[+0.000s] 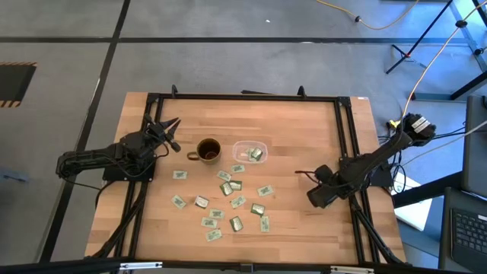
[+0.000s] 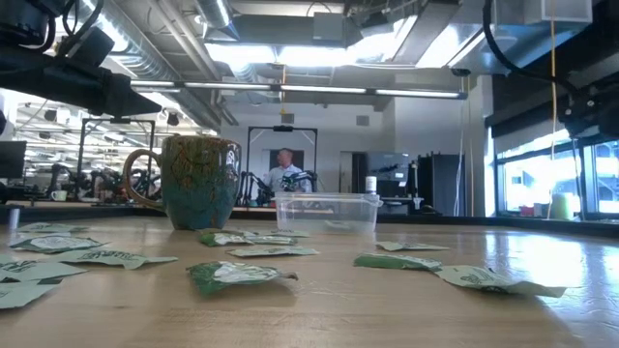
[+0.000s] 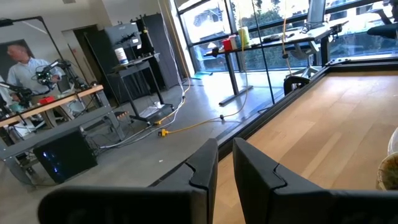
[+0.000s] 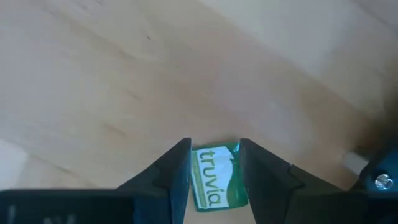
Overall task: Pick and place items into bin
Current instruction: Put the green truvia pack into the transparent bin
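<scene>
Right gripper [image 4: 213, 177] hovers open above a green packet [image 4: 214, 177].

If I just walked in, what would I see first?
Lots of little green and white packets scattered over the middle of the wooden table. Behind them stands a brown mug beside a clear plastic bin with a few packets already in it. Near the table's right side, the right gripper hovers open above a green packet.
</scene>
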Robot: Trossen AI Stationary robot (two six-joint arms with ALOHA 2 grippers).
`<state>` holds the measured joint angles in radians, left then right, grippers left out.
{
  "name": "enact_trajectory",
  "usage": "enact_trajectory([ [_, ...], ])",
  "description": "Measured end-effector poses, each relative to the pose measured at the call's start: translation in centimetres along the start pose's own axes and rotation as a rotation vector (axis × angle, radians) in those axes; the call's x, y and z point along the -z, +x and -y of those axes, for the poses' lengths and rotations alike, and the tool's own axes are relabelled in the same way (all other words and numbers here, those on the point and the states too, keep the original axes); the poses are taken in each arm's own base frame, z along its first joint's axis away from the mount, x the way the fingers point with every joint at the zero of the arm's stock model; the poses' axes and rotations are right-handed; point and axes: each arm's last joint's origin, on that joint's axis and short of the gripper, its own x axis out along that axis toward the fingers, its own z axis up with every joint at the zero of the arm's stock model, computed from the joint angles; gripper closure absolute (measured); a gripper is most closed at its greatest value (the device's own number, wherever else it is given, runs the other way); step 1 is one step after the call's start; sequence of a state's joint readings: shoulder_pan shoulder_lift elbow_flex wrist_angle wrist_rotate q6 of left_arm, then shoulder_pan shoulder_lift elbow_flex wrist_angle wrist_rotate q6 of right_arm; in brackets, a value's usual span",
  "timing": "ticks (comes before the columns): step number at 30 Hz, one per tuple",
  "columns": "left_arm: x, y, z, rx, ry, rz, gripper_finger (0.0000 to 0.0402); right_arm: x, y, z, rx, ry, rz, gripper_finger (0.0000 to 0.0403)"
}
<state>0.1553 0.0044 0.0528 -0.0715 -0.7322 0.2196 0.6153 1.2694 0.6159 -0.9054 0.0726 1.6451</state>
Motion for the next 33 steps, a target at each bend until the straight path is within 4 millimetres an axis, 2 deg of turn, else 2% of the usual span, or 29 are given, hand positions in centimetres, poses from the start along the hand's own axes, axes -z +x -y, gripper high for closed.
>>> enact_trajectory([
  [20, 0.0, 0.0, 0.0, 0.000, 0.000, 0.000, 0.0356, 0.4, 1.4, -0.8, 0.053, 0.127, -0.048, 0.0266],
  [33, 0.0, 0.0, 0.0, 0.000, 0.001, 0.000, 0.0356, 0.6, 2.4, -1.5, 0.061, 0.147, -0.070, 0.0324],
])
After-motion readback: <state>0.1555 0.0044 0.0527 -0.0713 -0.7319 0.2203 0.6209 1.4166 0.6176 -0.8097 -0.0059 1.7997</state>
